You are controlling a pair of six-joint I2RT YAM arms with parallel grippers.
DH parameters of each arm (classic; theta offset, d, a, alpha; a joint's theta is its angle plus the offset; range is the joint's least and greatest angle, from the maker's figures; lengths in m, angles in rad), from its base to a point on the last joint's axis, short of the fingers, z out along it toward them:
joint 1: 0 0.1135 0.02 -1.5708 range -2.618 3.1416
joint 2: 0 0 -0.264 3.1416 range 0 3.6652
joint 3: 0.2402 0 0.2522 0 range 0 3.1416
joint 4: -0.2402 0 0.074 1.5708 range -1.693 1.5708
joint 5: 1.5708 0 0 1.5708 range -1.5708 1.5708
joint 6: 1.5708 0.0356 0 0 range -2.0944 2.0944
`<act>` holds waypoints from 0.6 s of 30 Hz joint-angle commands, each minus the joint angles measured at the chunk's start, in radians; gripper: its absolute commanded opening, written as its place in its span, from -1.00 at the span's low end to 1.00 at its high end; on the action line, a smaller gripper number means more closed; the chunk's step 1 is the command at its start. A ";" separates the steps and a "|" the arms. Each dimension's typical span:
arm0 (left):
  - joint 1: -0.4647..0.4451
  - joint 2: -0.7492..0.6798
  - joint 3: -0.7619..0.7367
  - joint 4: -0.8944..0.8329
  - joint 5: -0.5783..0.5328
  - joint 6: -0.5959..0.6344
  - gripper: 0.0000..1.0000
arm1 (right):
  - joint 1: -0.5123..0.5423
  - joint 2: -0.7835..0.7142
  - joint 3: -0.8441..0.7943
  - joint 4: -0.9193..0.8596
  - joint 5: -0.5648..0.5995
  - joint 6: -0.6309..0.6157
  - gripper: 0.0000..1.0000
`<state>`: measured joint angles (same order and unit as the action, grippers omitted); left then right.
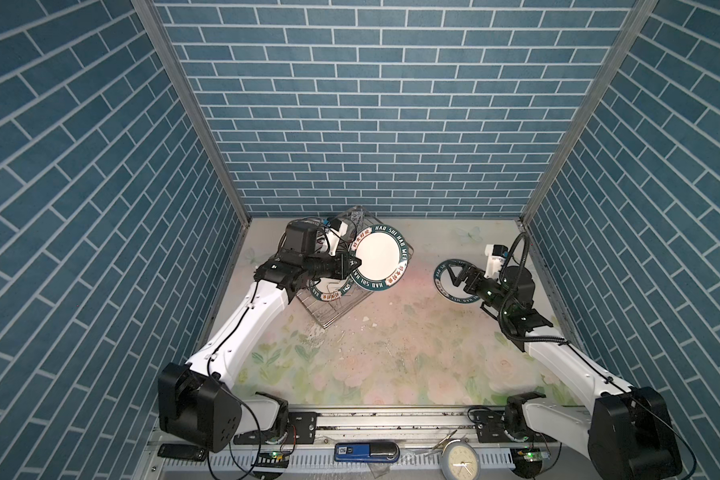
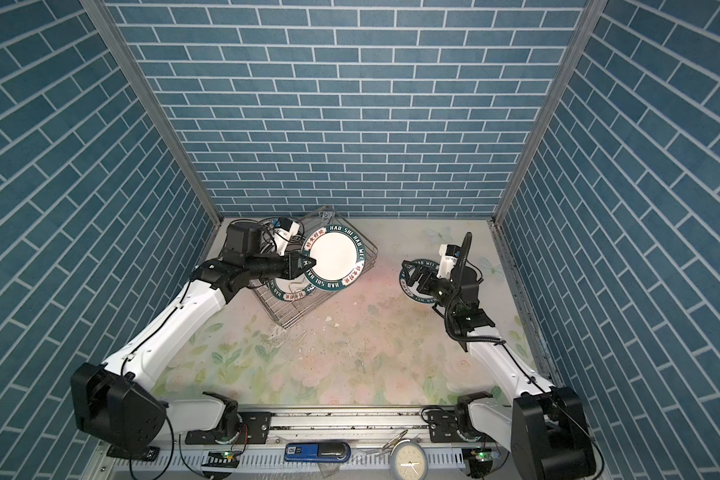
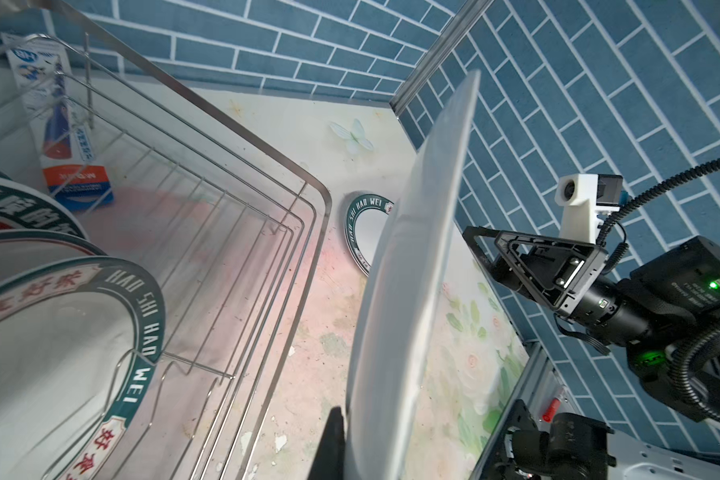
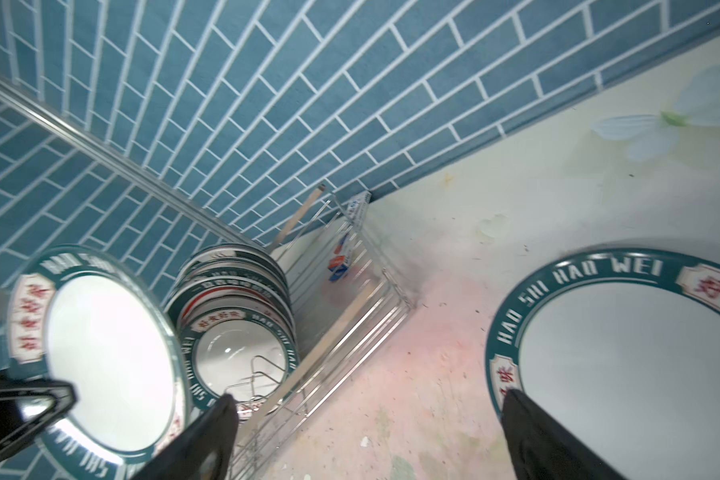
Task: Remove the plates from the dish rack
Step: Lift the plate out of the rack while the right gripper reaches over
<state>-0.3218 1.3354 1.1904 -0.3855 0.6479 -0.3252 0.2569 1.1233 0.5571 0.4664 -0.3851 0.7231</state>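
One plate (image 4: 624, 340) is lying flat on the bench near its right edge, toward the far side, so at least one unloading is looking finished. A second plate (image 1: 377, 259) is hanging tilted on edge in the air above the near right side of the dish rack (image 1: 333, 316), clear of the wires, with its face showing in both top views. Several more plates (image 4: 233, 299) are standing in a row among the wire dividers, so by my judgement most of the job is waiting to be done. The rack is sitting at an angle in the far left corner of the bench (image 1: 391, 353), close to the back wall.

The left claw (image 1: 355, 262) is pinching the rim of the raised plate, its jaws closing tight on the thin edge; the left wrist view is showing that plate edge-on right beside the finger. The right claw (image 1: 456, 276) is standing spread wide over the plate on the bench and is holding nothing. One of its fingers is overlapping the teal rim in the right wrist view, but whether it is touching the plate I cannot tell.
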 commanded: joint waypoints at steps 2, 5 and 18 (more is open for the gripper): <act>0.010 0.004 0.007 0.095 0.101 -0.067 -1.00 | 0.002 0.062 -0.019 0.323 -0.193 0.152 0.93; 0.009 0.045 0.012 0.127 0.195 -0.098 -1.00 | 0.004 0.149 -0.018 0.490 -0.276 0.255 0.91; 0.002 0.145 0.012 0.163 0.297 -0.178 -1.00 | 0.046 0.305 0.009 0.693 -0.348 0.384 0.69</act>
<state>-0.3157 1.4578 1.1885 -0.2676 0.8879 -0.4839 0.2874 1.4151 0.5541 1.0771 -0.6983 1.0641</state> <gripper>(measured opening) 0.096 0.849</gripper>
